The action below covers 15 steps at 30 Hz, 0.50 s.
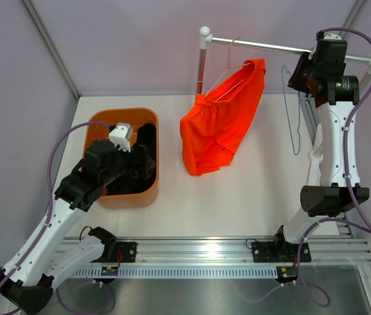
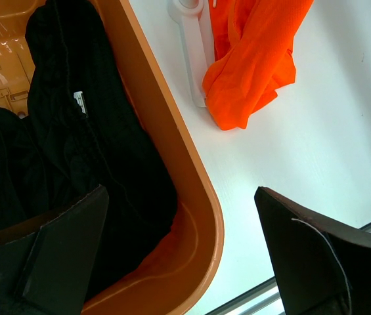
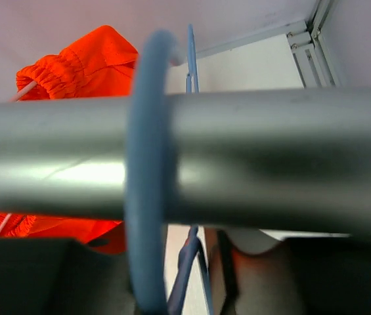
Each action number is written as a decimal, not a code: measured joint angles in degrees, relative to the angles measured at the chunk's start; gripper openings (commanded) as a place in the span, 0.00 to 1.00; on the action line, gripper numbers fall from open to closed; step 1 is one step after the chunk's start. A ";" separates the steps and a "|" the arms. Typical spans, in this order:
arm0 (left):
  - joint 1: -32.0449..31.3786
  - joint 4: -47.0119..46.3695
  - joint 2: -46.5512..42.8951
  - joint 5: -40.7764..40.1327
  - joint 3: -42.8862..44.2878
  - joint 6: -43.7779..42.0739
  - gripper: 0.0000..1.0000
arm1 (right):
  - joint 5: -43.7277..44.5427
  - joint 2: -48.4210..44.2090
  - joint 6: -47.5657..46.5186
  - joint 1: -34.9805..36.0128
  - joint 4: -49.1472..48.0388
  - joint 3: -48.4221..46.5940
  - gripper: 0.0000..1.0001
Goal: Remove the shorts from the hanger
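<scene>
The orange-red shorts [image 1: 221,128] hang on a pale hanger [image 1: 228,82] from the metal rail [image 1: 264,46]; their hem touches the table. They also show in the left wrist view [image 2: 251,59] and the right wrist view [image 3: 87,62]. The black shorts [image 1: 147,134] lie in the orange bin [image 1: 129,199], seen close in the left wrist view [image 2: 73,144]. My left gripper [image 1: 142,161] is open and empty over the bin's rim [image 2: 198,190]. My right gripper [image 1: 300,72] is open at the rail [image 3: 270,157], beside the empty blue hanger's hook [image 3: 147,164].
The empty blue hanger [image 1: 293,118] hangs from the rail's right part. The rack's upright post [image 1: 201,65] stands behind the orange shorts; its white base [image 2: 192,46] is on the table. A metal track [image 1: 205,252] runs along the near edge.
</scene>
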State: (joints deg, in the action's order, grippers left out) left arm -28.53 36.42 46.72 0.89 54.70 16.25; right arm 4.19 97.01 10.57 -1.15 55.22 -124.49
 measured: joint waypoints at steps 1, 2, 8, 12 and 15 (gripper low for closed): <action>0.00 -0.02 0.00 0.00 0.00 0.00 0.99 | 0.24 -0.24 0.20 0.00 0.59 0.11 0.44; 0.00 0.00 0.00 0.02 0.00 0.00 0.99 | 0.55 -0.48 0.50 0.00 1.07 0.11 0.48; 0.00 0.00 0.02 0.00 0.00 -0.02 0.99 | 1.16 -2.21 1.90 0.00 3.23 0.11 0.59; 0.00 0.00 0.02 -0.02 0.00 -0.02 0.99 | 2.36 -4.17 2.82 0.00 4.76 0.09 0.63; 0.00 0.00 0.02 -0.02 0.00 -0.02 0.99 | 3.41 -6.23 3.67 0.00 5.18 0.04 0.64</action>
State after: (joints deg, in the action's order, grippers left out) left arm -28.53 36.42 46.74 0.86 54.70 16.23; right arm 7.60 90.78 14.24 -1.15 60.40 -124.44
